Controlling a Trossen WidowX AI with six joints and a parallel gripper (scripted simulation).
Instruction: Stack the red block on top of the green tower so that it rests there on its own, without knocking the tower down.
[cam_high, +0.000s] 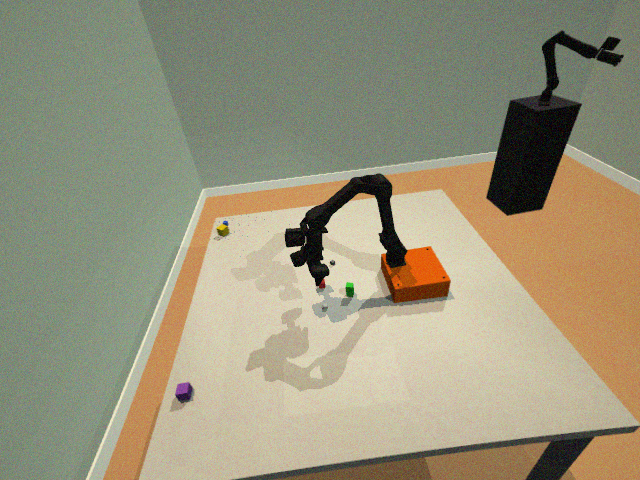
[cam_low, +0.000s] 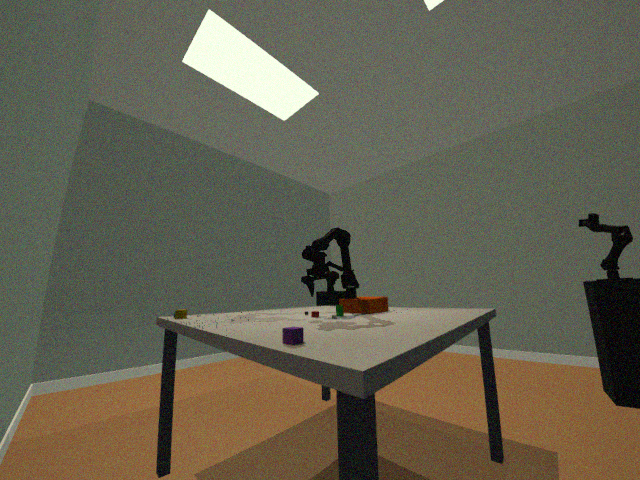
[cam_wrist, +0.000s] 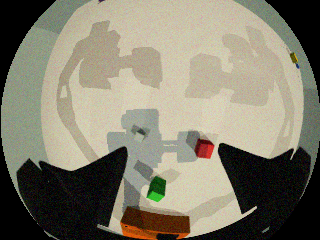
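The small red block (cam_high: 322, 283) (cam_low: 315, 314) (cam_wrist: 204, 148) lies on the table. In the top view a black finger partly covers it. The green tower (cam_high: 349, 289) (cam_low: 339, 310) (cam_wrist: 157, 189) stands upright close by, between the red block and the arm's orange base. Its top is bare. My gripper (cam_low: 321, 292) (cam_wrist: 175, 150) is open and empty, pointing down above the table. In the wrist view the red block shows between the fingertips, nearer the right one, and the green tower shows lower, nearer the left one.
The orange base box (cam_high: 421, 273) (cam_low: 374, 304) (cam_wrist: 155, 222) stands behind the tower. A small pale object (cam_high: 324, 308) (cam_wrist: 140, 133) and a small dark one (cam_high: 332, 262) lie near the blocks. A purple cube (cam_high: 183, 391) (cam_low: 292, 335) and a yellow one (cam_high: 222, 230) (cam_low: 180, 314) lie farther off.
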